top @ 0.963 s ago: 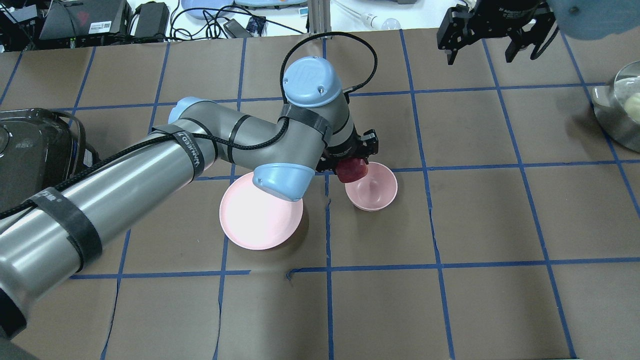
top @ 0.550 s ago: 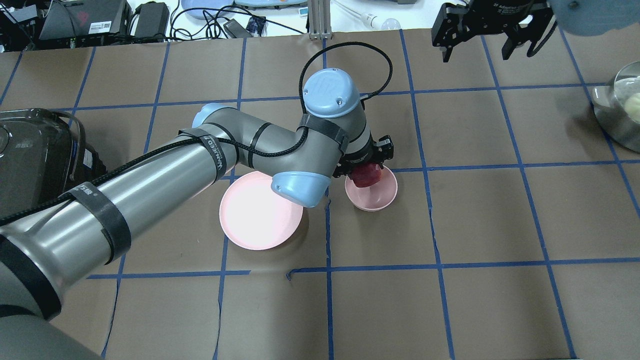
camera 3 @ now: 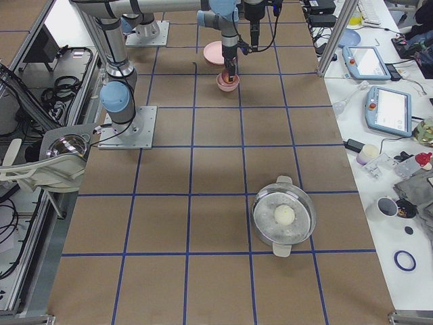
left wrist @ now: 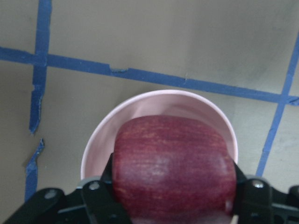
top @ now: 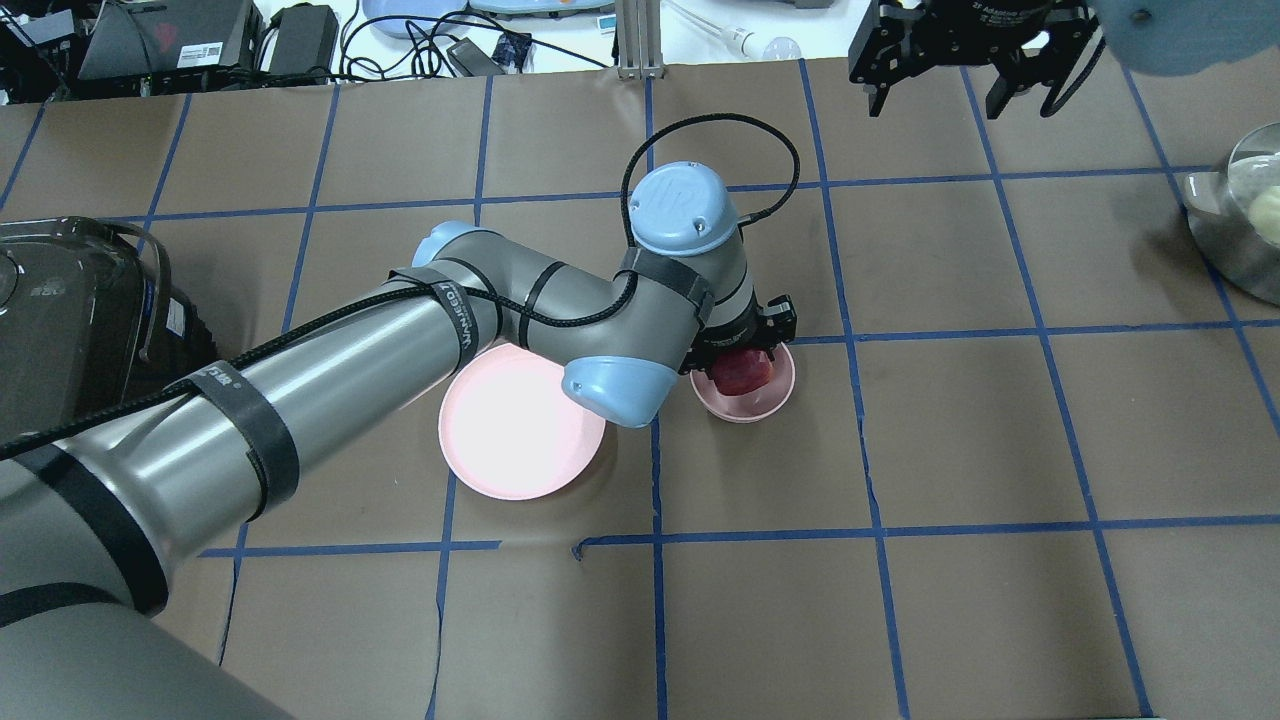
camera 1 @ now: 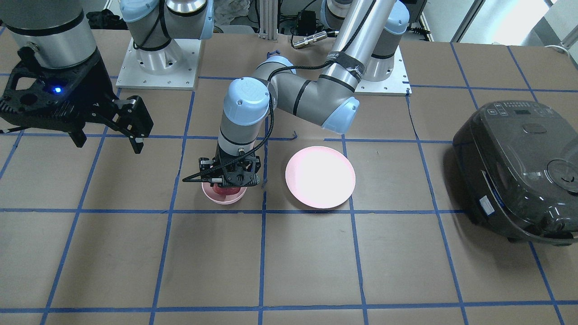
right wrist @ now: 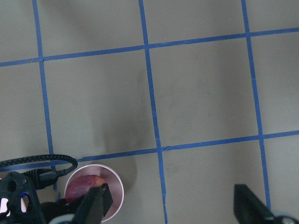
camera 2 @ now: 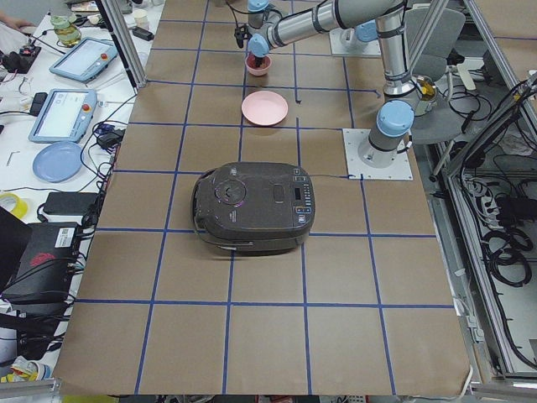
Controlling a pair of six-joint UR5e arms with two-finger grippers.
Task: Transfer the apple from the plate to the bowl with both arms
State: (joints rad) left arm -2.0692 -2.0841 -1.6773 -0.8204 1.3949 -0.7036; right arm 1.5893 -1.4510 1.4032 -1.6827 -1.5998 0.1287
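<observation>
Paper, brown and ruled into squares with blue tape, is seen laid over the table (top: 960, 440). Taken from the left of the overhead view, a dark glossy rice cooker with a closed lid (top: 70, 320) is set at the edge. Next comes the wide, shallow pale pink plate (top: 500, 440), lying bare on the paper and partly overhung by the silver-grey left arm with light blue joint caps (top: 330, 370).

Just beside the plate, not touching it, the small, deep pale pink bowl (top: 765, 405) is placed. The black two-finger left gripper (top: 740, 352) is pointed straight down into it, and the small dark red apple (top: 742, 372) is clamped between its fingers (left wrist: 103, 186) – the fruit is sunk within the rim of the bowl. Whether the apple rests on the bowl's floor cannot be told.

Further right and toward the far edge, the black right gripper (top: 950, 95) is held above the table, well apart from the bowl, its jaws spread wide and nothing between them. At the right border a round steel pot (top: 1235, 250) is cut off by the frame, with a pale ball (top: 1268, 215) inside.
</observation>
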